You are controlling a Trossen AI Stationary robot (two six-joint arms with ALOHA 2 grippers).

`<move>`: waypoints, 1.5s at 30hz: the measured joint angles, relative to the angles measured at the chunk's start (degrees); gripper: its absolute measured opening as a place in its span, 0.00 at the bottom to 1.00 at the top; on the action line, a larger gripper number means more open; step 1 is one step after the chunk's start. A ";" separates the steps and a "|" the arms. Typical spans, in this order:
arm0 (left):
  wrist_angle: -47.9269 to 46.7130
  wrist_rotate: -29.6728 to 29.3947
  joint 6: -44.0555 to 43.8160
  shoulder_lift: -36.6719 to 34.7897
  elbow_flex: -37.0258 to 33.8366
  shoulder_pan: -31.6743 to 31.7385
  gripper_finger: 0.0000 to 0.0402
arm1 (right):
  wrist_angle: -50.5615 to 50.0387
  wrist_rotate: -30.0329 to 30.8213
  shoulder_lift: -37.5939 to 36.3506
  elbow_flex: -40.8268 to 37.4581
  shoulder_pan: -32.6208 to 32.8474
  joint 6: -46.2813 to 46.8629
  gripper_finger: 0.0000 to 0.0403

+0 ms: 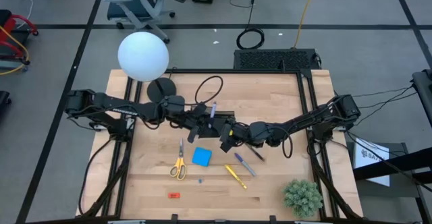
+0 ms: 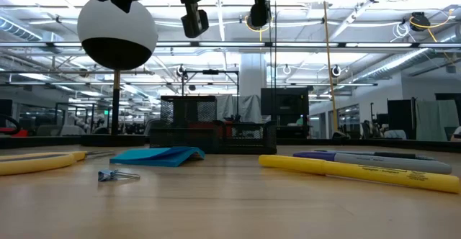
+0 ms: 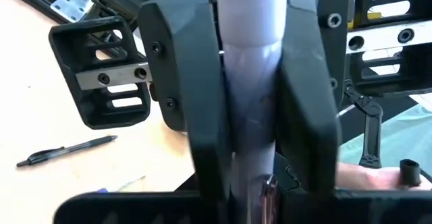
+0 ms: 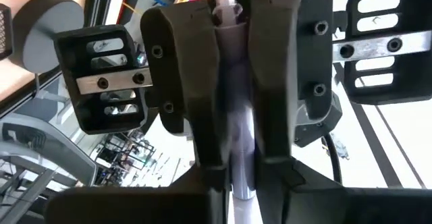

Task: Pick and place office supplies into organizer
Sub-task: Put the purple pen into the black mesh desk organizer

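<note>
Near edge, left of ctr: small flat red eraser-like piece, lying alone. Near right corner: green plant ball, well apart from the supplies.

Next row back: tiny blue clip-like item on bare wood; yellow pen just right of it, lying diagonal. Yellow-handled scissors left of ctr, blades pointing far. Bright blue square pad just right of the scissors, not touching them. Purple-grey pen and thin black pen right of the pad, both diagonal, near each other.

Table ctr, above the wooden table: left gripper reaches in from the left, right gripper from the right, tips close together and raised off the surface. Wrist views: dark fingers pressed flat against both sides of a lavender pen; same seen from the other arm, fingers clamped on the pen shaft. Assessment: both claws pinching the one pen, which is held in the air betw. them, not in any tray.

Black organizer tray: at ctr, under the two grippers.

Far side: black cable loop; black round lamp base far left, white globe lamp above it.
</note>
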 joint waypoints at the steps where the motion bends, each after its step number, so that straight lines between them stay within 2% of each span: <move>1: 0.06 0.00 0.00 0.00 0.00 0.12 0.07 | 0.02 0.19 0.00 0.00 0.00 0.38 0.08; 4: 0.02 -0.02 0.40 0.00 0.00 0.63 0.09 | 0.01 1.58 0.02 0.00 0.00 2.55 0.08; 12: 0.25 1.01 5.27 -0.27 0.00 2.71 0.29 | 0.37 6.84 0.04 0.00 0.09 6.54 0.08; 24: 0.04 7.29 6.44 -0.50 0.00 5.31 0.49 | 0.45 6.93 0.00 0.00 0.17 7.93 0.08; 29: -0.08 9.51 7.16 -1.16 0.00 7.13 0.52 | 0.43 9.05 -0.01 0.00 0.17 10.20 0.08; 34: -4.07 9.31 10.50 -4.03 0.00 9.53 0.52 | 0.38 11.93 -0.02 0.00 0.17 12.52 0.08; 41: -11.06 5.69 16.69 -10.26 -0.06 11.59 0.52 | 0.39 16.15 -0.02 0.00 0.17 20.53 0.08; 45: -15.55 2.76 20.62 -14.76 -0.04 12.33 0.52 | 0.30 16.06 -0.02 0.00 0.13 28.52 0.08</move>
